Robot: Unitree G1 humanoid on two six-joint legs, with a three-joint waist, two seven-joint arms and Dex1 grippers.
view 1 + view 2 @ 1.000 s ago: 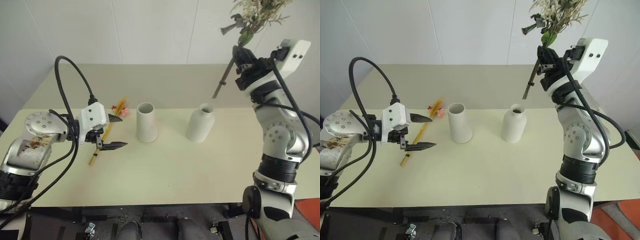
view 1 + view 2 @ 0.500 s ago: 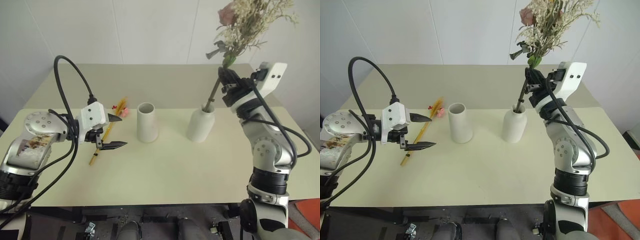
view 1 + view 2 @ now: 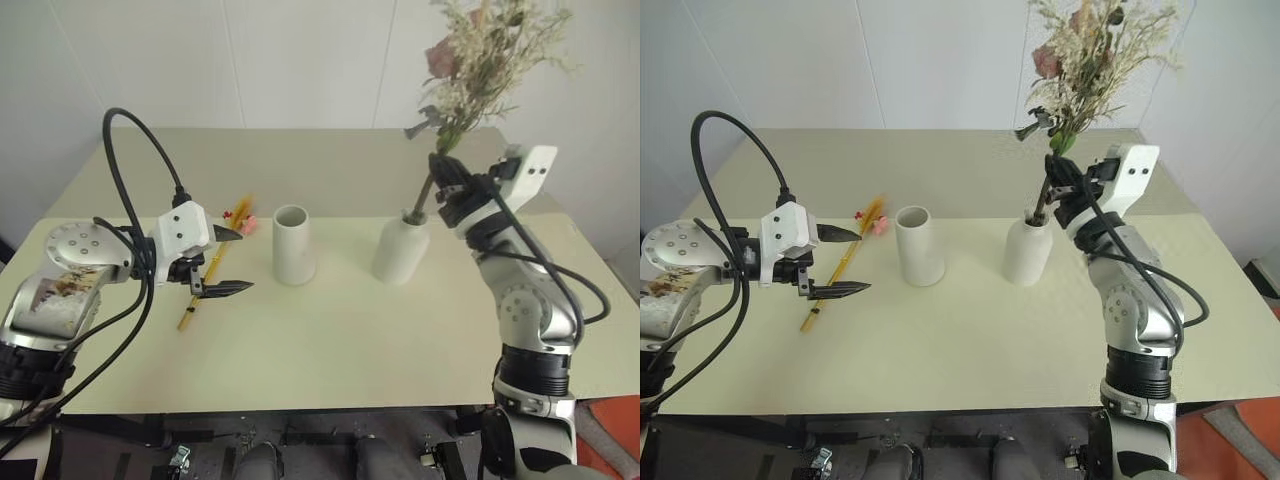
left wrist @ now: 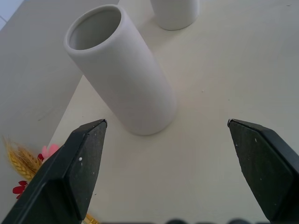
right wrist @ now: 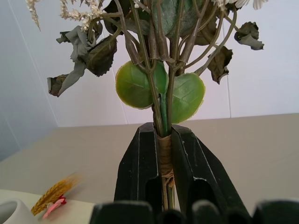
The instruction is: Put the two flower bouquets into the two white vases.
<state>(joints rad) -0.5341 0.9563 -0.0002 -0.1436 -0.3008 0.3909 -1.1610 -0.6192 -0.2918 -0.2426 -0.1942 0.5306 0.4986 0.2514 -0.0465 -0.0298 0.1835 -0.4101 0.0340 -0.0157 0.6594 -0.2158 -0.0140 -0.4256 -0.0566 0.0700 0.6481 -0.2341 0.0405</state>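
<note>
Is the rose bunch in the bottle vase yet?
In: the rose bunch's stem enters the bottle vase's neck, with the right gripper clamped on it.

The right gripper (image 3: pixel 1053 192) has come down with the rose bouquet (image 3: pixel 1090 60). Its stems now stand in the bottle-shaped vase (image 3: pixel 1026 251).

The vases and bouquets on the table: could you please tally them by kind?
White vases: 2, the wide-mouthed vase and the narrow-necked vase.
Bouquets: 2, the rose bouquet and the wheat bouquet.
Total: 4.
</note>
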